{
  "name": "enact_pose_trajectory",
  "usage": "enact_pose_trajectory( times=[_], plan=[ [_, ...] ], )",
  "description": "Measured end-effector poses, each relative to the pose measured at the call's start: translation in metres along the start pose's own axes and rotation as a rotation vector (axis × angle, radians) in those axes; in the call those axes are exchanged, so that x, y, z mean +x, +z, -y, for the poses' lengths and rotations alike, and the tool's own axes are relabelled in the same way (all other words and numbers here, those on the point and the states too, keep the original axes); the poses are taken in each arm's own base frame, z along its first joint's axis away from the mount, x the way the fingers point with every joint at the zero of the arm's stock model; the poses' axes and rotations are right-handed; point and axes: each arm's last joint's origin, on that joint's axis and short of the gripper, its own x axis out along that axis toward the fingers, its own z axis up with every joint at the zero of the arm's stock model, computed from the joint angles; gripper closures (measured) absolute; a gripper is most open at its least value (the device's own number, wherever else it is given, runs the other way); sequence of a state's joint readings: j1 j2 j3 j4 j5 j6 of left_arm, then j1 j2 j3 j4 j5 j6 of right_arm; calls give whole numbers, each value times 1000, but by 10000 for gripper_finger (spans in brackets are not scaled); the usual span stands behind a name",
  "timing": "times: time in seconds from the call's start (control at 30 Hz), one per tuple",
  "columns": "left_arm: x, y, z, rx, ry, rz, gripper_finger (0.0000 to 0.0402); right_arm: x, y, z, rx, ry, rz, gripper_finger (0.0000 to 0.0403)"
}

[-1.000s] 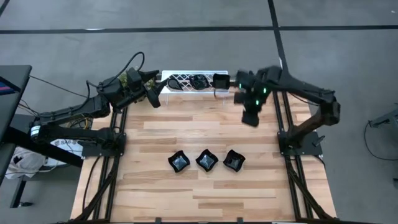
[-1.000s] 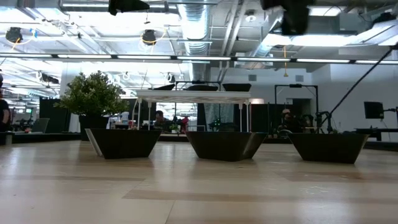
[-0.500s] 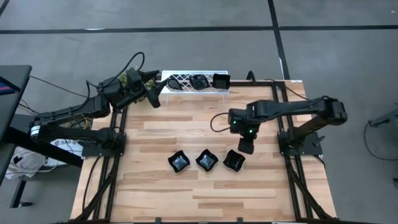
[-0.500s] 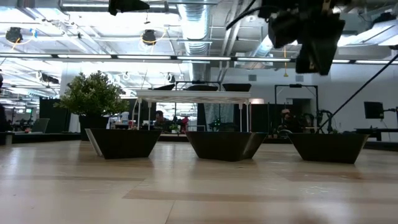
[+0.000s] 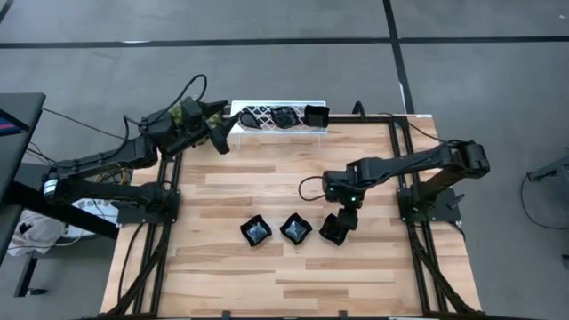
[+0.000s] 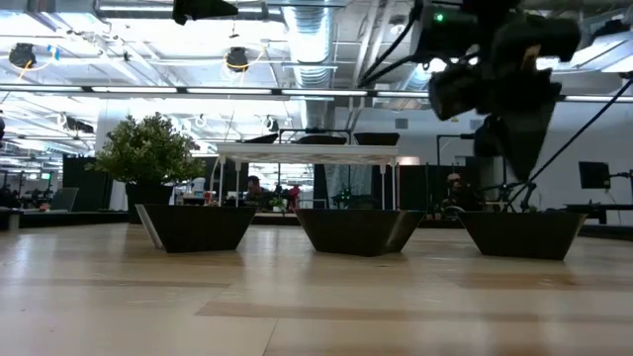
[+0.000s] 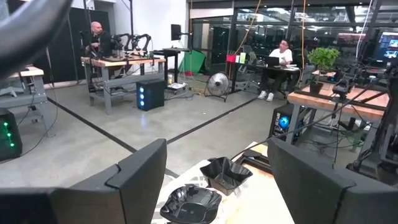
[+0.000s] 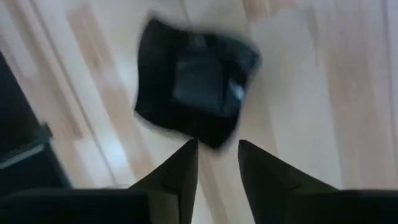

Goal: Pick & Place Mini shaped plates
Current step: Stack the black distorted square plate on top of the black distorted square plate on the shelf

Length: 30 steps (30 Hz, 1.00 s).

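Fingers (image 8: 180,168) of the right gripper (image 5: 345,219) are standing a little apart, a narrow gap showing between the tips, and nothing is sitting between them. It is hanging just above the rightmost wavy-edged square plate (image 5: 332,231), which is lying on the wooden table (image 5: 267,276) in a row with two more square plates (image 5: 256,232) to its left. The left gripper (image 5: 216,140) is waiting wide open and empty near the white rack (image 5: 258,114) at the table's far edge, where other black plates (image 7: 190,202) are sitting.
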<state>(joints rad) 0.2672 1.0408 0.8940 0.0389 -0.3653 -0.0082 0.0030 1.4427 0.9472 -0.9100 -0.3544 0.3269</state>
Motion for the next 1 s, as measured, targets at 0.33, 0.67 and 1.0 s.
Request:
enact_pose_trajectory(
  times=[0.33, 0.67, 1.0],
  plan=[
    [0, 0, 0, 0, 0, 0, 119, 20, -4, 11, 35, -6, 34, 288],
    [0, 0, 0, 0, 0, 0, 119, 33, -8, 16, 47, 35, 56, 288],
    [0, 0, 0, 0, 0, 0, 119, 39, -11, 18, 55, 35, 58, 288]
  ],
)
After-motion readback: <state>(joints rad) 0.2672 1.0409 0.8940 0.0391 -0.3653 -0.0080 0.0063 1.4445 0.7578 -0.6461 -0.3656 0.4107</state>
